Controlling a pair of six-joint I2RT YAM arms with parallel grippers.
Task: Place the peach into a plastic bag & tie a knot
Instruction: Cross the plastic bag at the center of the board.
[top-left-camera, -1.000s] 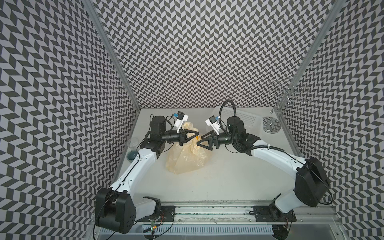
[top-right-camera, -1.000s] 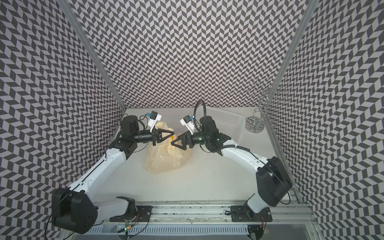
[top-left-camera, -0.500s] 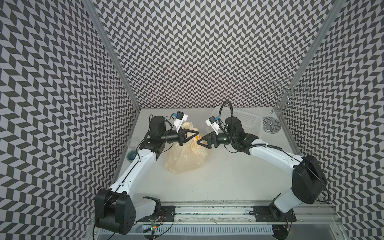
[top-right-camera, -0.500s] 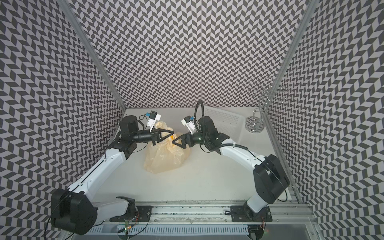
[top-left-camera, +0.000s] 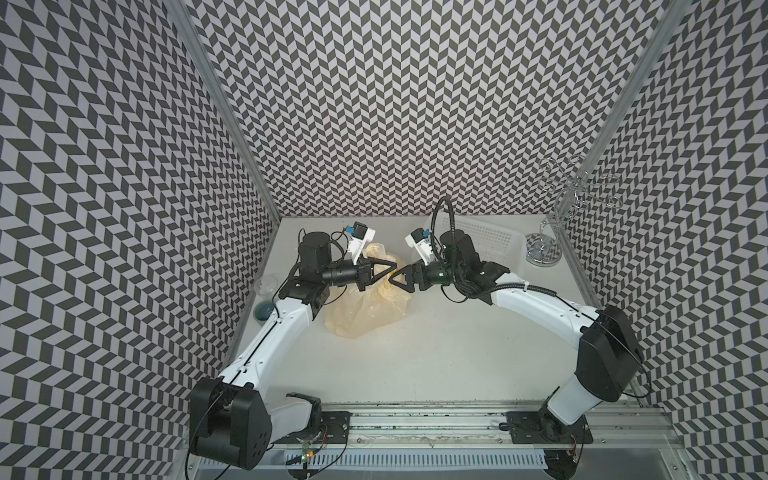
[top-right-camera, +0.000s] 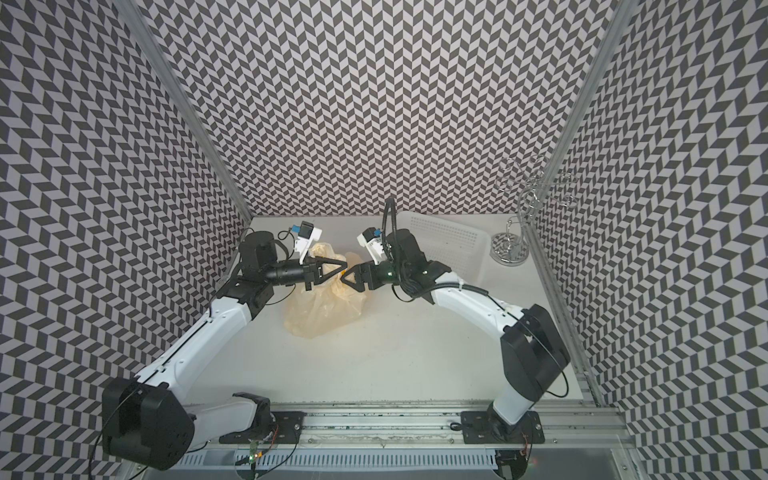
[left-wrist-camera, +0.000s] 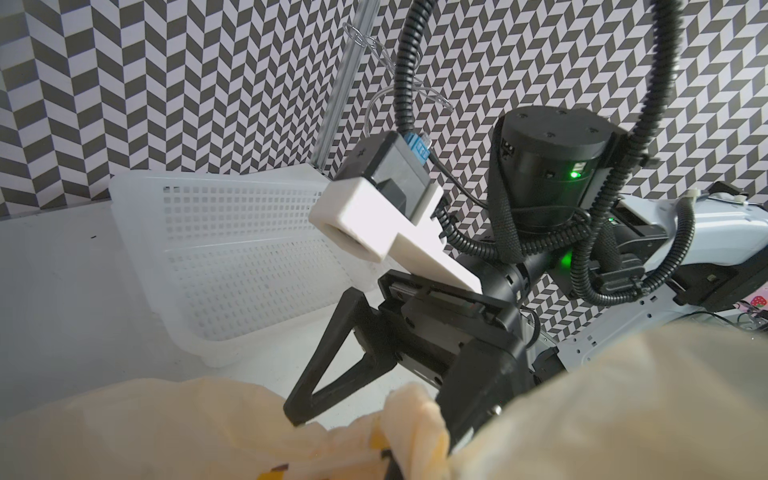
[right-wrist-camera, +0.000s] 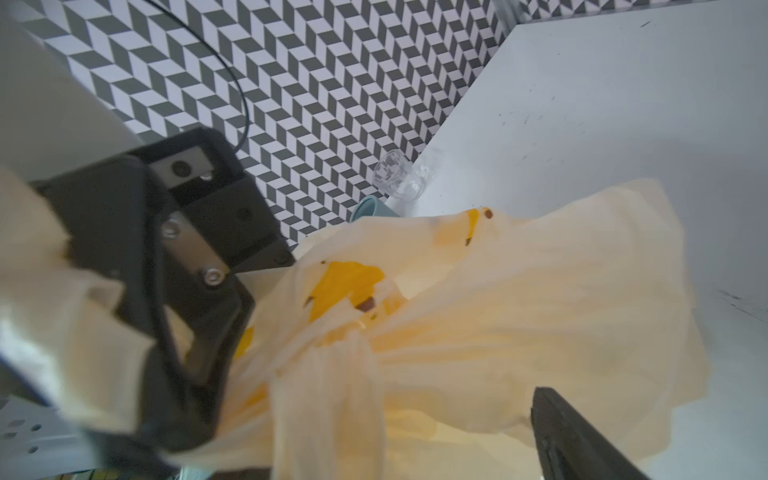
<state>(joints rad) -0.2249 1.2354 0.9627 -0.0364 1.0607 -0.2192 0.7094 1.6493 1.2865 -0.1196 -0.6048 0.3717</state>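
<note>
Counts: one plastic bag, two white-and-black arms, two end effectors, one white perforated basket, one chrome wire stand, one clear glass, one teal cup.

The bag is cream-yellow with a yellow banana print. It hangs crumpled over the desk, toward the back and left of centre, in both top views. Its top is lifted between the two end effectors, which meet tip to tip above it.

Left end effector: closed. In the left wrist view a bunched handle strip rises right at its tips, so it grips the bag by that strip.

Right end effector: jaws wide apart, holding nothing. In the left wrist view the strip stands between its two black fingers. I cannot tell whether it touches either one.

The basket is at the back right, behind the right arm, with the stand further right near the side wall. The glass and cup are at the desk's left edge, just beside the left arm, with the glass further back than the cup.

Surface: plain white desk with a few small dark specks. A metal rail runs along the front and carries both arm bases.

Room: three walls in a black-and-white chevron pattern, with aluminium posts at the back corners.
</note>
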